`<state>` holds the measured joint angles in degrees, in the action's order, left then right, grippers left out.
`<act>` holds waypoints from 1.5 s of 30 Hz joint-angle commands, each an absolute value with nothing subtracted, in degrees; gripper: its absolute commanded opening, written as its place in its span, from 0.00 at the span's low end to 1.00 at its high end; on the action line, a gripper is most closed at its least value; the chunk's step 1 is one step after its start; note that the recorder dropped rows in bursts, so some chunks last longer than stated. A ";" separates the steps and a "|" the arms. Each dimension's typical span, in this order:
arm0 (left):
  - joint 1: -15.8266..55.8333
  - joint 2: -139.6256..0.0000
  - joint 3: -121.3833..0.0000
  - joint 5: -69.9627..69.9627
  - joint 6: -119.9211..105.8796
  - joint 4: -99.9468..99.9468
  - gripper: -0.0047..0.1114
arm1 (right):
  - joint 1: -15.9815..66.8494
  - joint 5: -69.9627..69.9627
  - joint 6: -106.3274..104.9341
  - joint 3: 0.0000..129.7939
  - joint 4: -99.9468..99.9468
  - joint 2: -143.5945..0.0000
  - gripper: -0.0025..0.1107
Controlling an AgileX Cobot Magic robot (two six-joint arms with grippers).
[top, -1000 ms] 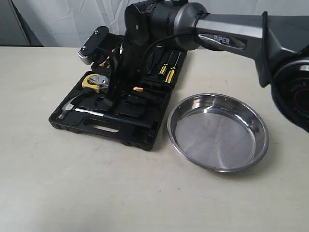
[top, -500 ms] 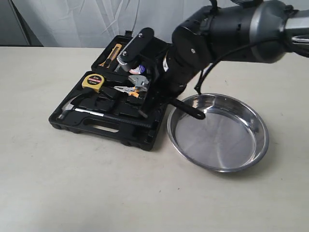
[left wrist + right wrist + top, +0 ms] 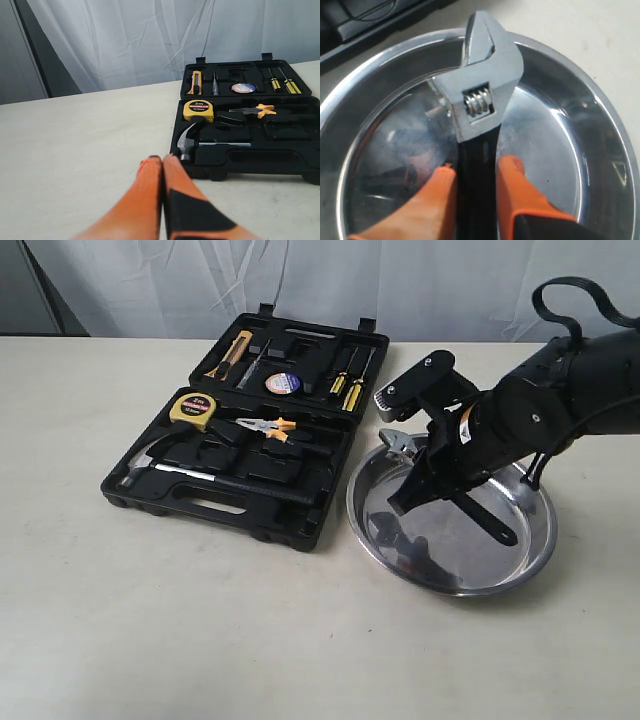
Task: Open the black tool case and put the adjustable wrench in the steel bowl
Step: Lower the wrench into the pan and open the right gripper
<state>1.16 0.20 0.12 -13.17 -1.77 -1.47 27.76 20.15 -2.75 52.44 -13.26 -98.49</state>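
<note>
Right wrist view: the right fingers (image 3: 512, 190) are closed partway, pinching the black handle of the adjustable wrench (image 3: 482, 90) from both sides just behind its silver head, so the tool cannot swing. The head points away from the wrist, with the worm screw facing the camera. Beneath it lies the steel bowl (image 3: 600, 125). The wrench hangs over the bowl's bottom, and I cannot tell whether any part of it touches the metal. In the exterior view the wrench is tilted, with its head up by the bowl's far left rim and its handle end low toward the middle. I judge that this suits laying it down inside before letting go. The bowl sits on the bench (image 3: 150, 620) just right of the black tool case (image 3: 230, 505), close enough for a short carry. The case lies fully open and flat, with the hammer (image 3: 150, 465), tape measure (image 3: 195, 407) and orange-handled pliers (image 3: 265, 425) in their recesses. In the left wrist view the left fingers (image 3: 145, 195) are pressed together on nothing, well above the bench and apart from the case on its hammer side, out of the way. As I judge it, only lowering the wrench into the bowl and the release remain
</note>
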 commanded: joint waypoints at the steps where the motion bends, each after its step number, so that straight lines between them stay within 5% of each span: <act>1: 1.22 0.00 0.00 -13.29 -1.72 -1.68 0.04 | 27.34 18.54 -2.63 52.31 -13.77 -98.72 0.01; 45: 1.22 0.00 0.00 -13.29 -1.72 -1.68 0.04 | 27.34 17.68 -2.55 52.31 -13.81 -103.72 0.02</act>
